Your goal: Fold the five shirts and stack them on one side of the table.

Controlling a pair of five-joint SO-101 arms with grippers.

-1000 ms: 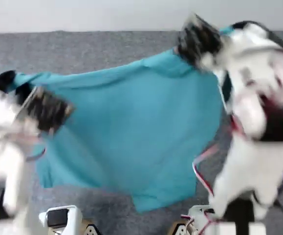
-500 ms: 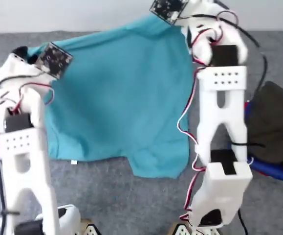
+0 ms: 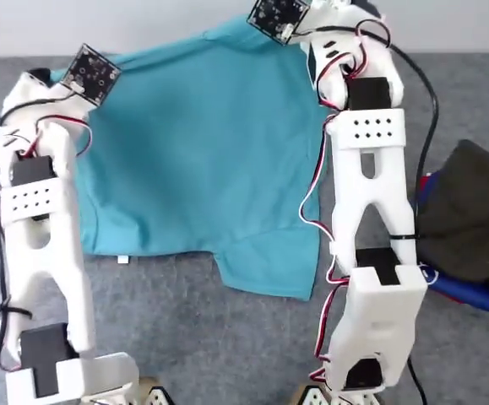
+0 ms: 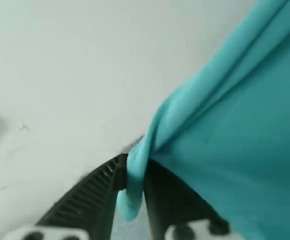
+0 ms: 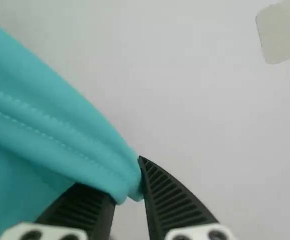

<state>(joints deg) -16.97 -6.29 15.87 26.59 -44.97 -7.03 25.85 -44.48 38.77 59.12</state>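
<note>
My left arm (image 3: 37, 211) and right arm (image 3: 369, 160) meet the teal shirt (image 3: 202, 143) at its far corners. A dark garment (image 3: 472, 215) lies beside the right one.

Soft matt teal cloth shirt (image 3: 202, 143); rough grey felt-like table (image 3: 185, 337); smooth white plastic arms (image 3: 371, 169).

Fixed overhead camera looks down on the grey table (image 3: 185, 337), white wall (image 3: 143, 25) at 12 o'clock. Wrist cameras ride close behind their jaws, facing that wall; all views share the teal shirt (image 3: 202, 152).
</note>
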